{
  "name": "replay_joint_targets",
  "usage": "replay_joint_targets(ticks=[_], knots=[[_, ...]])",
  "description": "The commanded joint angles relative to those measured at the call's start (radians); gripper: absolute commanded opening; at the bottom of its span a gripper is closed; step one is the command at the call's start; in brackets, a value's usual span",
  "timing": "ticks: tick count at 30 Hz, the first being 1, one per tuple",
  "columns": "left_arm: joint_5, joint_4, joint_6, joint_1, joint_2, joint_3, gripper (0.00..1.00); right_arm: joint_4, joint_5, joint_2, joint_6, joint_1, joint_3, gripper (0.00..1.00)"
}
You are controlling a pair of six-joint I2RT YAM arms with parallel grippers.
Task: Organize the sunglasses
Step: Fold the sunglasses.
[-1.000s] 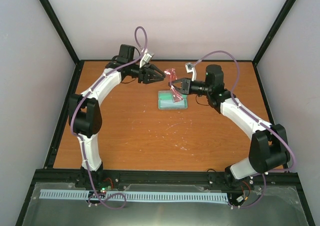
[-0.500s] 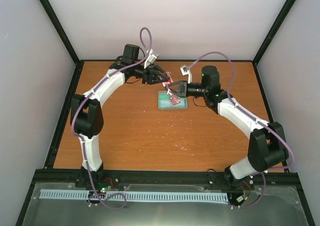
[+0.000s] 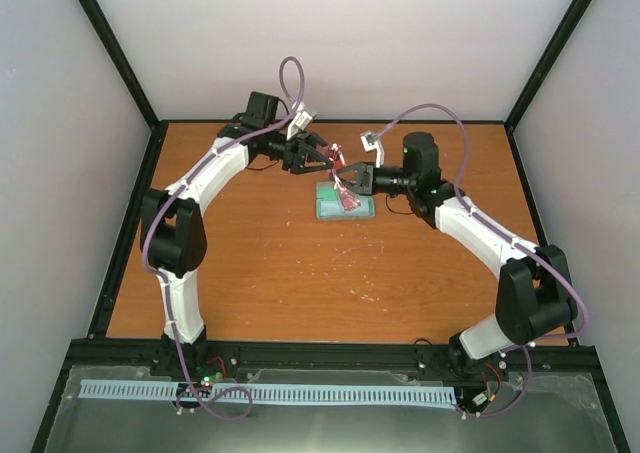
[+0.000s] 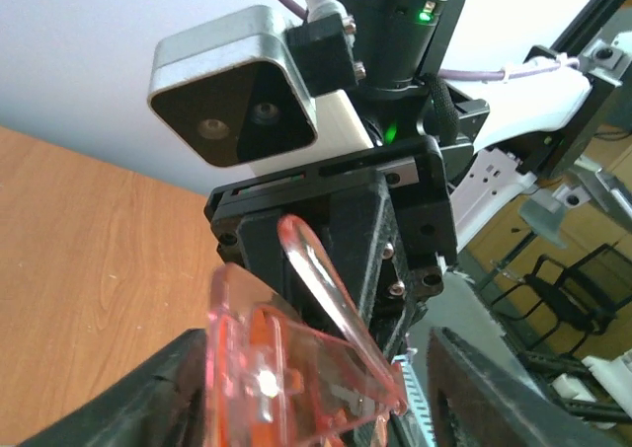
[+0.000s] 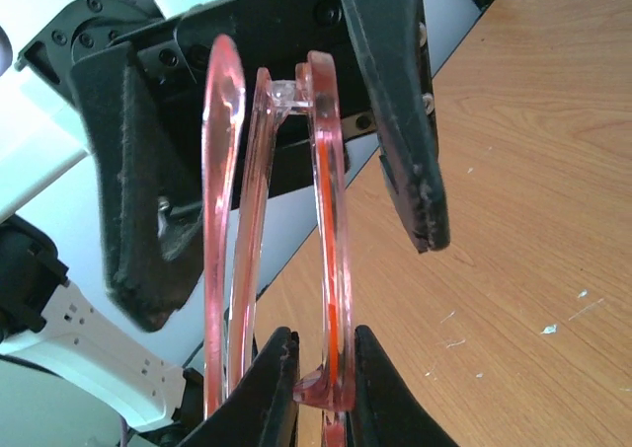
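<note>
The right gripper (image 3: 350, 181) pinches the pink sunglasses (image 5: 331, 269) by their folded frame and holds them in the air high above the open case (image 3: 328, 209) at the far middle of the table (image 3: 300, 273). The left gripper (image 3: 328, 158) faces it with jaws spread, one finger on each side of the glasses, neither clearly pressing them.

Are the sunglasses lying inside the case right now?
No: the right pincer holds the sunglasses up in the air, above the case.
</note>
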Motion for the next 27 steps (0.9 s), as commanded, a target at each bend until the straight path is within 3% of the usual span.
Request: replay_joint_targets(ticks=[1,4,9,11,19,24,27], knots=[[-0.012,-0.025,0.063,0.024,0.011,0.032,0.67,0.061,0.027,-0.040,0.039,-0.015,-0.025,0.10],[0.000,-0.027,0.062,0.056,0.014,0.027,0.71,0.080,0.030,-0.055,0.049,-0.021,-0.040,0.10],[0.001,-0.026,0.069,0.073,0.018,0.033,0.41,0.102,0.014,-0.051,0.064,-0.022,-0.040,0.10],[0.004,-0.005,0.054,0.072,0.020,0.031,0.36,0.120,0.007,-0.047,0.072,-0.021,-0.037,0.10],[0.009,0.077,-0.019,0.061,0.024,0.040,0.49,0.112,0.000,-0.038,0.070,-0.021,-0.027,0.11],[0.012,0.077,-0.020,0.048,0.024,0.042,0.45,0.103,0.003,-0.031,0.061,-0.020,-0.018,0.12],[0.005,0.078,-0.021,0.039,0.024,0.046,0.37,0.100,0.002,-0.026,0.059,-0.020,-0.013,0.12]])
